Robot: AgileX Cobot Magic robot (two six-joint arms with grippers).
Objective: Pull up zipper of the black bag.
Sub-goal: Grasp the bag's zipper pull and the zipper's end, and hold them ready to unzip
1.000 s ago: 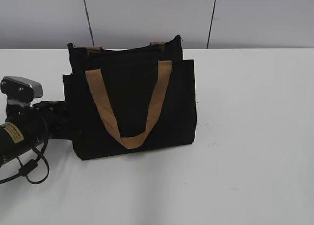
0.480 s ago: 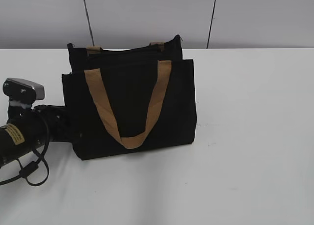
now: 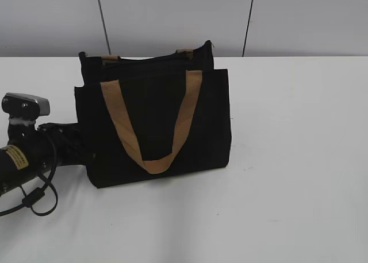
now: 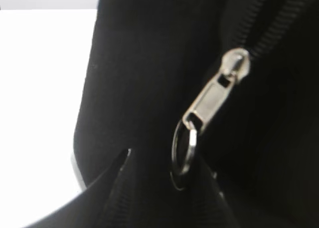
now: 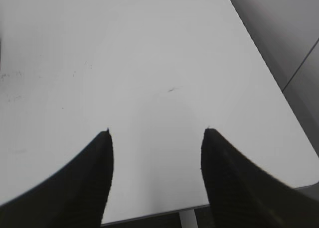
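Exterior view: one black bag, two tan handles, one table.

White table carries 1 black bag, upright; its base prob. flat.

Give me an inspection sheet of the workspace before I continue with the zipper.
Surface: white table, faint scuffs.
Job's things: rectangular black fabric bag with tan webbing handles, upright; silver metal zipper pull with ring, close before the left wrist camera.
Clutter: nothing seen.
Grippers: left gripper at the bag's left side, fingertips by the ring, grip unclear; right gripper open over bare table.
Cables: black cable loop under left arm.
Surroundings: grey panelled wall.
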